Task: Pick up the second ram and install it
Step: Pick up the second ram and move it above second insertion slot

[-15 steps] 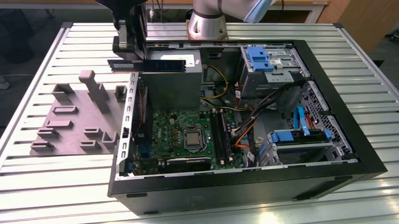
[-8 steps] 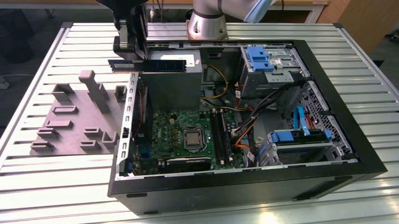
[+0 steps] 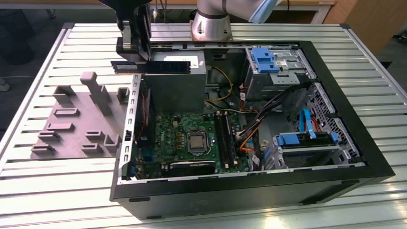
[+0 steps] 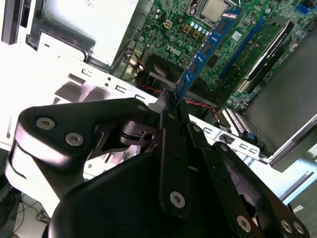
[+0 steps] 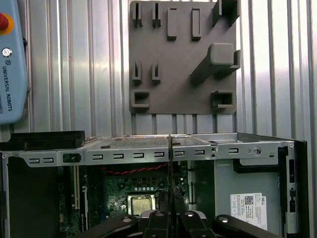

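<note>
My gripper (image 3: 135, 56) is shut on the second ram (image 3: 152, 67), a long dark blue-green stick held level and on edge. It hangs above the rear wall of the open computer case (image 3: 356, 167), toward the exterior view's left. In the second wrist view the fingers (image 4: 174, 111) clamp the ram near its middle, and one half of it stretches out over the green motherboard (image 4: 173, 29). In the first wrist view the ram (image 5: 170, 168) shows edge-on as a thin line above the gripper (image 5: 170, 215). The motherboard (image 3: 181, 138) lies on the case floor, with long memory slots (image 3: 224, 138) beside the processor socket (image 3: 196, 142).
A grey fixture plate (image 3: 70, 129) with upright blocks lies on the slatted table at the exterior view's left, outside the case; it also shows in the first wrist view (image 5: 183, 64). Drive bays (image 3: 277, 64), cables (image 3: 254, 129) and a power supply (image 3: 171, 88) crowd the case. A teach pendant (image 5: 10, 59) lies nearby.
</note>
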Tool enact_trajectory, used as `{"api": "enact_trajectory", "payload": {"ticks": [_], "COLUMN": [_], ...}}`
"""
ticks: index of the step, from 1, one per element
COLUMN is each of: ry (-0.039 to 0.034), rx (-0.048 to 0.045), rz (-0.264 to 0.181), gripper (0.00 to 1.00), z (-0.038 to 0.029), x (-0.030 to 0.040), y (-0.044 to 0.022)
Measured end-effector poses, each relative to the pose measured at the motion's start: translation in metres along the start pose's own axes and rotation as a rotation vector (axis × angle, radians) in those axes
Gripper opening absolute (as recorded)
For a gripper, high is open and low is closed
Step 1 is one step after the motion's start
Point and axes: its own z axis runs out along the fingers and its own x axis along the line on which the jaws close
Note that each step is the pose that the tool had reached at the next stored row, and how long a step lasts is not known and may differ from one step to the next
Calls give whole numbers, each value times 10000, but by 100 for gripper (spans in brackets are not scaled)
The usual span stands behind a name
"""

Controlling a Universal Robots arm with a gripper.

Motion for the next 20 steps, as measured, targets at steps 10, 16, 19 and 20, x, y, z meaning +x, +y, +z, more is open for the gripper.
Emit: {"api": "enact_trajectory", "payload": {"ticks": [10,16,19,20], "ry": [0,-1,0,-1], "rx": [0,-2,-3,-2], "rz": [-12,-125,-128,-131], "gripper": [14,14,14,14], "z": [13,34,47,52], "x": [-18,-29,-36,-38], "y": [-372,-594,-733,-777]}}
